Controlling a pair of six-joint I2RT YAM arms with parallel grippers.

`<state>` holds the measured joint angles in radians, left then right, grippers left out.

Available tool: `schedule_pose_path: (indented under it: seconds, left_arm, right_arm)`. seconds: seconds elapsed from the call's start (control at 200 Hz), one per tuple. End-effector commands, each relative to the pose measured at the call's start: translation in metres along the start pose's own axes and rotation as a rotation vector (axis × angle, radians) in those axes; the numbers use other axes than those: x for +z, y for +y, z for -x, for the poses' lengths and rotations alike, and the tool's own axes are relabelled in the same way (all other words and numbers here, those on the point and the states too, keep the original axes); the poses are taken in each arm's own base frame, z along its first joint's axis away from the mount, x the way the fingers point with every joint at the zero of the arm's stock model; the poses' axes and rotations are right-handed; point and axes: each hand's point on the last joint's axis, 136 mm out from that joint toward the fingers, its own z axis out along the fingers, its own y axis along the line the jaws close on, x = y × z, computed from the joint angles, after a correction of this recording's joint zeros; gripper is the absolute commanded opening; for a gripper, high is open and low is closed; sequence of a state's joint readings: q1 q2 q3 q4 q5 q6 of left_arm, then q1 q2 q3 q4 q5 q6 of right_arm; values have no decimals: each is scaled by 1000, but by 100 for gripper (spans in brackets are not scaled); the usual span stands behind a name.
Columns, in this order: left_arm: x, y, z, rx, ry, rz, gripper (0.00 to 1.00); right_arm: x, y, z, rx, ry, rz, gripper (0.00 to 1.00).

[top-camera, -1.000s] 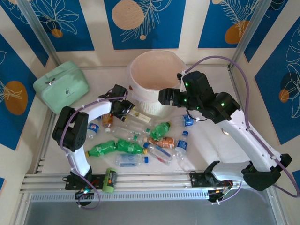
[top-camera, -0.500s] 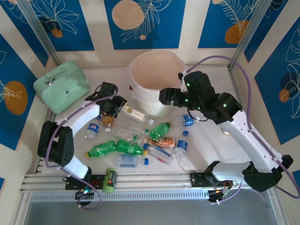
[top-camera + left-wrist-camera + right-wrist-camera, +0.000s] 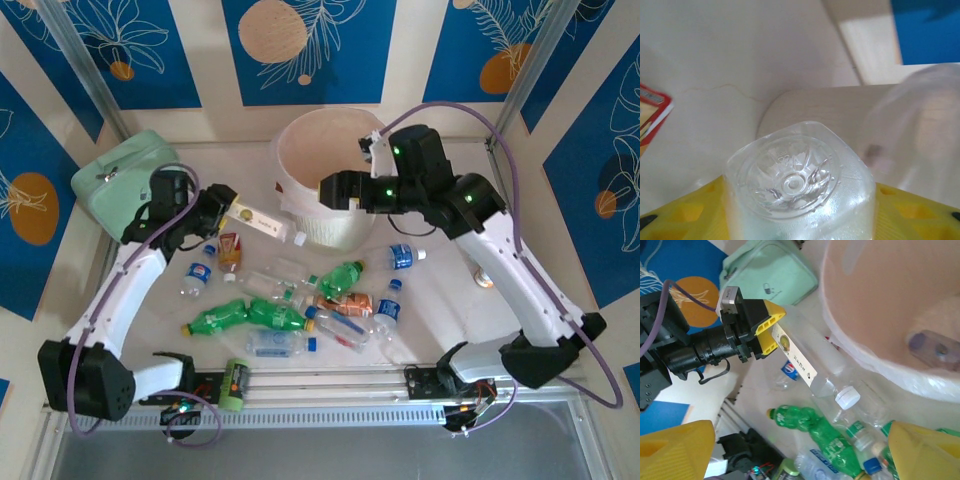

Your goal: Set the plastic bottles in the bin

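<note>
My left gripper is shut on the base end of a clear bottle with a white label, held tilted in the air just left of the bin; its white cap points toward the bin wall. The bottle's base sits between my yellow fingers. My right gripper hangs open at the bin's front rim, holding nothing. One clear bottle lies inside the bin. Several bottles lie on the table: green ones, blue-labelled ones, one brown-orange.
A mint-green zip case sits at the back left. A green and orange cylinder lies by the front rail. Bare table lies to the right of the pile, under the right arm.
The left arm has swung back and left, lifting the white-labelled bottle off the pile. The right gripper has shifted left and up over the bin's front rim.
</note>
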<state>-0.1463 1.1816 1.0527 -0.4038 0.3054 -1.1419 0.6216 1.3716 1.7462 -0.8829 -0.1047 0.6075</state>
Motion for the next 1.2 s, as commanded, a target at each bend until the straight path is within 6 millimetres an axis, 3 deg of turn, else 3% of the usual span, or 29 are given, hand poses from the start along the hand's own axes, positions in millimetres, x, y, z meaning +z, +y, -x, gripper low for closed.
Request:
schedule_pose_path:
  seconds: [0.0,0.235,0.44,0.61,0.81,0.95,1.195]
  left_arm:
    - [-30,-56,10,83,-18,-236,49]
    - [-76,-158,26,92,-26,-739,49]
    - [-118,-219,21,180,56,-1049,51]
    - [-127,-230,18,181,100,-1165,48]
    - [-113,-229,13,151,149,-1199,47]
    - [-111,-234,2,190,179,-1208,47]
    - [-101,-237,-5,200,210,-1205,46]
  right_arm:
    - [-5,26,1,38,71,135,92]
    - [-3,52,19,147,122,270,96]
    - [-6,69,35,176,124,334,99]
    - [-3,79,47,237,125,388,99]
    - [6,95,62,252,124,429,99]
    - [17,95,70,256,117,413,100]
    - [29,99,74,257,131,432,82]
